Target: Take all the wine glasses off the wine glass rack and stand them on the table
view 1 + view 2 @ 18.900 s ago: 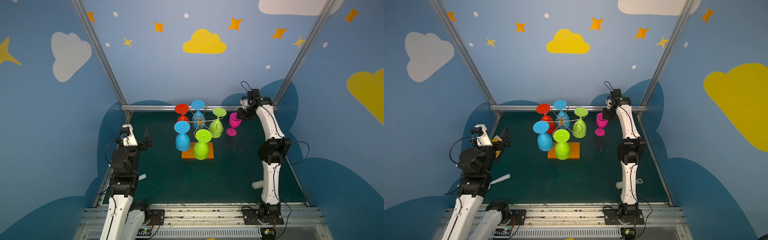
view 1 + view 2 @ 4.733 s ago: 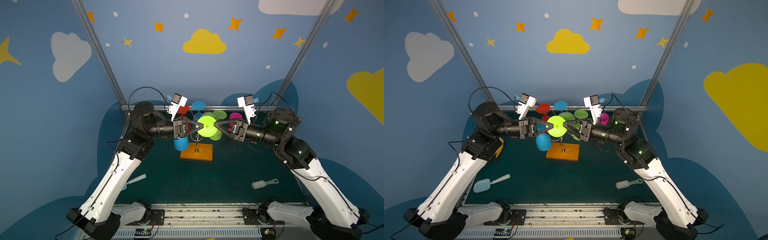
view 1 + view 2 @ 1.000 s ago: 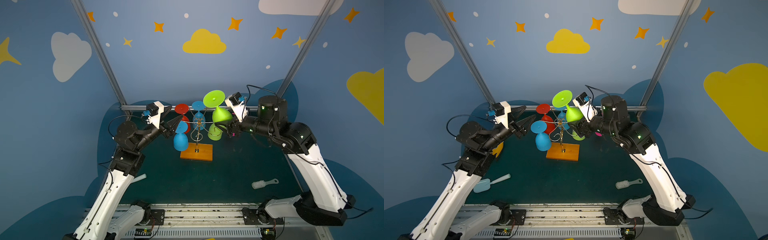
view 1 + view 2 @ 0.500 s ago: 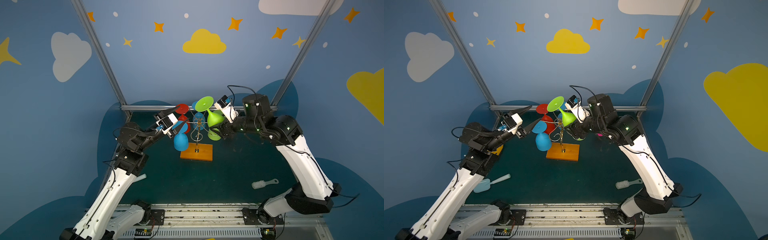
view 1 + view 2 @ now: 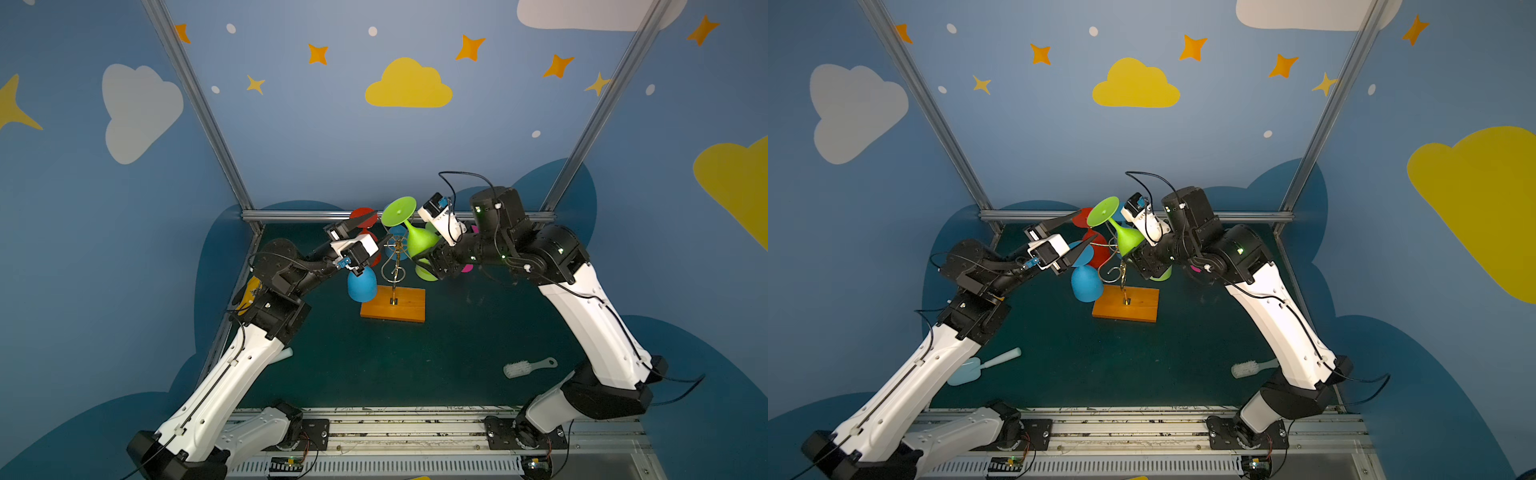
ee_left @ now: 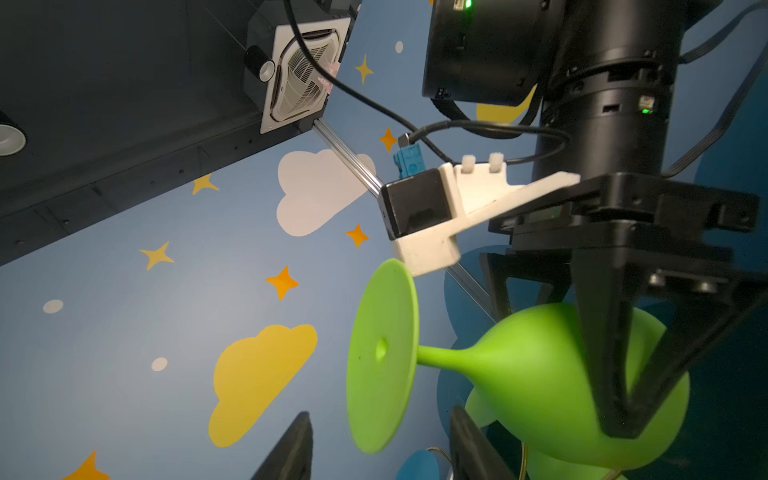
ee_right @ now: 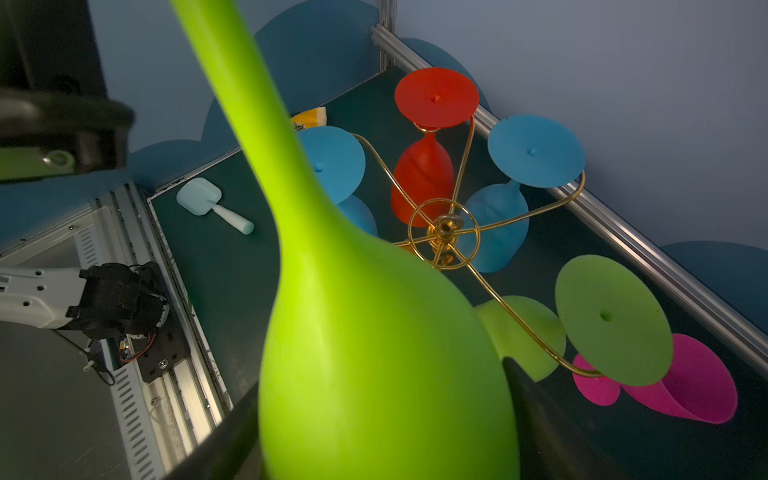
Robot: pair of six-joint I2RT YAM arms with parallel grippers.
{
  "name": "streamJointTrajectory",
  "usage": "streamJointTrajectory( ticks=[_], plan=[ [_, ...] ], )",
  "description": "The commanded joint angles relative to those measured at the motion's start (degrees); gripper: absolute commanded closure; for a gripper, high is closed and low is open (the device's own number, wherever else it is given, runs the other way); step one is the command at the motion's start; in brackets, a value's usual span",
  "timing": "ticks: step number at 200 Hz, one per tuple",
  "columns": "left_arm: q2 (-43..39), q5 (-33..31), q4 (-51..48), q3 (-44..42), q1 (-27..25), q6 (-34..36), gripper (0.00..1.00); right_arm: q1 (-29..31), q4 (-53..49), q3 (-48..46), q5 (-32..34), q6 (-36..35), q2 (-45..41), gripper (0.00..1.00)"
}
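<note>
**Top views.** Your right end effector (image 5: 430, 253) is clamped across the bowl of the lime wine glass (image 5: 419, 240). The glass is off the wine glass rack (image 5: 409, 306). It hangs tilted just right of the rack's top, with its round foot raised above the wire arms. Your left end effector (image 5: 1087, 225) has its fingers spread and grips nothing, with the tips just left of the rack's top. A blue wine glass (image 5: 362, 286) hangs bowl-down on the rack's left side, its bowl beside the orange base. On the desk (image 5: 415, 365), a brush (image 5: 528, 368) lies well in front of the rack to its right. A scoop (image 5: 980, 365) lies well in front of the rack to its left.

**Left wrist view.** Note the two black fingers (image 6: 602, 361) of your right end effector pressing on opposite sides of the lime bowl. Your left end effector's own fingertips (image 6: 297, 440) stand apart, and the edge of the glass's foot shows between them. You cannot tell from here whether they touch it.

**Right wrist view.** The held lime bowl fills the foreground and hides part of the rack behind it, but not the gold hub. From that hub the arms carry a red wine glass (image 7: 424, 178), the blue wine glass, a second blue wine glass (image 7: 536, 151) and a second lime glass (image 7: 611, 320). A pink wine glass (image 7: 698, 382) sits on the desk, off the rack, just beyond the second lime glass.
</note>
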Motion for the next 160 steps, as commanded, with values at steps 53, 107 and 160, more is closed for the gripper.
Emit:
streamJointTrajectory(
  ticks=[53, 107, 160],
  plan=[
    [1.3, -0.3, 1.2, 2.2, -0.4, 1.6, 0.58, 2.3, -0.8, 1.6, -0.2, 0.4, 1.5, 0.63],
    [1.1, -2.1, 0.6, 2.2, -0.4, 1.4, 0.81, 2.8, -0.6, 1.5, -0.5, 0.9, 1.5, 0.57],
    [-0.8, -6.1, 2.0, 0.0, -0.4, -1.0, 0.97, 2.5, 3.4, -1.4, -3.0, 2.5, -1.0, 0.30]
  ],
)
